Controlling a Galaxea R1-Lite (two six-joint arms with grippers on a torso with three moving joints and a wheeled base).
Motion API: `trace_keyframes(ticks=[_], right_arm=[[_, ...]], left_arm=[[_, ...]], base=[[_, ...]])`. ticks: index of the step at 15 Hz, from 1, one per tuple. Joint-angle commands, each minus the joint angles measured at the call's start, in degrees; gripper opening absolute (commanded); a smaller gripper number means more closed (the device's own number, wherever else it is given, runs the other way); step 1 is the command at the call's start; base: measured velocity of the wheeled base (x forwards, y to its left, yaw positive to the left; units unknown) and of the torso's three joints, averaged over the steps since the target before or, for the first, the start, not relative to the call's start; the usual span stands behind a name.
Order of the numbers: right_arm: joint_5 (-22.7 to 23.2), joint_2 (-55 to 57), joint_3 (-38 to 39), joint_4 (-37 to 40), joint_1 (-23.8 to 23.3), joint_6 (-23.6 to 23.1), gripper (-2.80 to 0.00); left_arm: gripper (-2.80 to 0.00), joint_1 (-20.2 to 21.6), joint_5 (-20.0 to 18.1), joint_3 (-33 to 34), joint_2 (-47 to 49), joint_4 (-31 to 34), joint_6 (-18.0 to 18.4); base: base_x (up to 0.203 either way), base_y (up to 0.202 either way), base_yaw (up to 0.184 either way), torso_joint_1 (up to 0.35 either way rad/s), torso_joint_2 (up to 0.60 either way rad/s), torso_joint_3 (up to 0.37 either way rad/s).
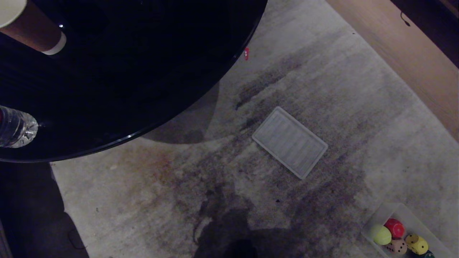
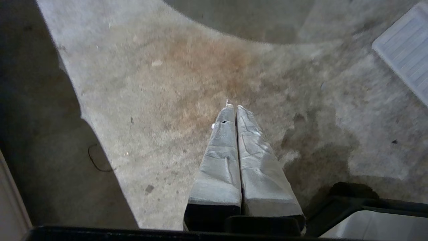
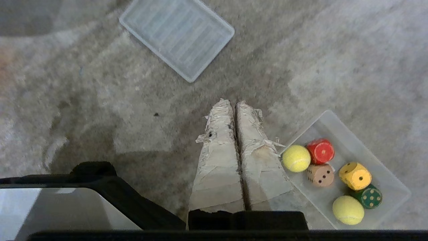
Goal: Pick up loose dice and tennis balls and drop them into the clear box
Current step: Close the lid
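Note:
The clear box [image 3: 347, 134] [image 1: 412, 215] lies on the carpet at the lower right of the head view. Inside it rest a red die [image 3: 321, 151] [image 1: 394, 227], a tan die [image 3: 320, 175] [image 1: 396, 246], a yellow die [image 3: 355, 175] [image 1: 416, 244], a dark green die [image 3: 370, 196], and two tennis balls [image 3: 296, 158] [image 3: 348, 210], one also visible as a tennis ball [image 1: 381, 234] in the head view. My right gripper [image 3: 233, 103] hangs shut and empty over the carpet beside the box. My left gripper [image 2: 235, 107] is shut and empty above bare carpet. Neither arm shows in the head view.
A flat white ribbed panel [image 1: 289, 142] [image 3: 177, 33] [image 2: 406, 50] lies mid-carpet. A round black table [image 1: 125, 71] fills the upper left, bearing a brown paper cup [image 1: 30, 27] and a water bottle [image 1: 16, 128]. A wooden furniture edge [image 1: 405, 46] runs along the upper right.

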Motion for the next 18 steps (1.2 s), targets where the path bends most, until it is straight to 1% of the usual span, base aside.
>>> trace_keyframes(ticks=[1,5,18], right_arm=[[0.01,0.06,0.62,-0.07,0.02,0.02,-2.80],[0.01,0.06,0.62,-0.07,0.02,0.02,-2.80],[0.03,0.06,0.62,-0.07,0.02,-0.06,-2.80]], left_arm=[[-2.80,-0.02,0.03,0.09,0.09,-0.01,-0.05],[-2.80,-0.02,-0.05,0.09,0.09,0.07,0.56],[-2.80,-0.02,-0.05,0.09,0.09,0.07,0.39]], base=[[0.000,0.000,0.000,-0.002,0.01,-0.203],[0.000,0.000,0.000,0.002,0.01,-0.198],[0.000,0.000,0.000,0.003,0.00,-0.200]])
